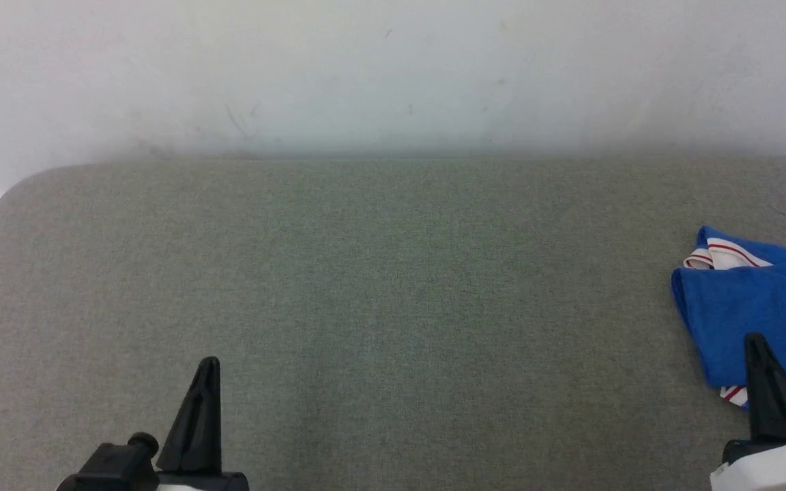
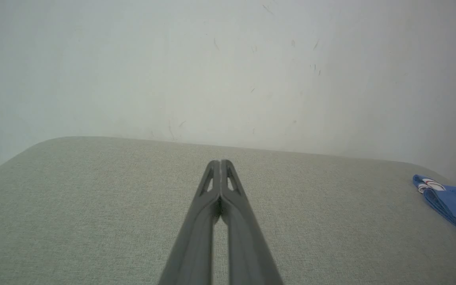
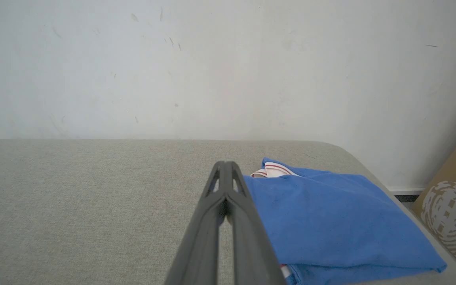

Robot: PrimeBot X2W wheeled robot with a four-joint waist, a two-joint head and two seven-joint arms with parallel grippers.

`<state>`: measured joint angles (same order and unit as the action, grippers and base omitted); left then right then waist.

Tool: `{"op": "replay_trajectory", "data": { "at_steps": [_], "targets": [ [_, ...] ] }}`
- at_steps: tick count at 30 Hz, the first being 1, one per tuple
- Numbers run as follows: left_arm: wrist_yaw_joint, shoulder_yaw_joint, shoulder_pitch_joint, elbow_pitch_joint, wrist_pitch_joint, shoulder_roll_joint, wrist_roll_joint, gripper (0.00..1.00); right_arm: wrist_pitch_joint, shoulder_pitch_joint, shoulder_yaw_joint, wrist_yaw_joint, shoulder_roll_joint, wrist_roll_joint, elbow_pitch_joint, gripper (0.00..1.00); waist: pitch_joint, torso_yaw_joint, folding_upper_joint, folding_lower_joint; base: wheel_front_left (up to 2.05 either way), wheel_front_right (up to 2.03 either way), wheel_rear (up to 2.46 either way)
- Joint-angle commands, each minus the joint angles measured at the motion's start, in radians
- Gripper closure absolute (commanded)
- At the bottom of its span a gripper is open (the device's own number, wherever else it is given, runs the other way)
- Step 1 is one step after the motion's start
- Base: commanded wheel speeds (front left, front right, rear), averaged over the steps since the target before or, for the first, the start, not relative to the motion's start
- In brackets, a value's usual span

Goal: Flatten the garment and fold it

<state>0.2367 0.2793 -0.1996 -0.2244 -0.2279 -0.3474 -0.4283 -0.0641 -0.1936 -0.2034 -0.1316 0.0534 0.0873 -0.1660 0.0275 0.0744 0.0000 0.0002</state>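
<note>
Lying folded, the garment (image 1: 754,310) is cropped rightward.

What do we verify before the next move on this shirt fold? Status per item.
1. Left gripper shut and empty: ok.
2. Right gripper shut and empty: ok.
3. Garment folded into a compact stack: ok.
4. Garment fully on the table: cannot tell, it runs past the head view's right edge.
5. Right gripper clear of the garment: cannot tell, they overlap in view.
</note>
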Motion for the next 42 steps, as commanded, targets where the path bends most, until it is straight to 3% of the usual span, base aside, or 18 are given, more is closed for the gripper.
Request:
{"op": "replay_trajectory", "data": {
  "at_steps": [1,42],
  "targets": [
    [-0.013,-0.011,0.017,0.008,0.005,0.011,0.016,1.0,0.0,0.013,0.007,0.0,0.0,-0.008,0.005,1.0,0.0,-0.001,0.0,0.0,0.0,0.0,0.0],
    [-0.094,-0.109,0.083,0.086,0.086,0.115,0.165,1.0,0.023,0.078,0.078,0.0,-0.001,-0.037,0.063,1.0,-0.01,-0.028,0.0,-0.0001,0.0,0.0,0.0]
  ]
}}
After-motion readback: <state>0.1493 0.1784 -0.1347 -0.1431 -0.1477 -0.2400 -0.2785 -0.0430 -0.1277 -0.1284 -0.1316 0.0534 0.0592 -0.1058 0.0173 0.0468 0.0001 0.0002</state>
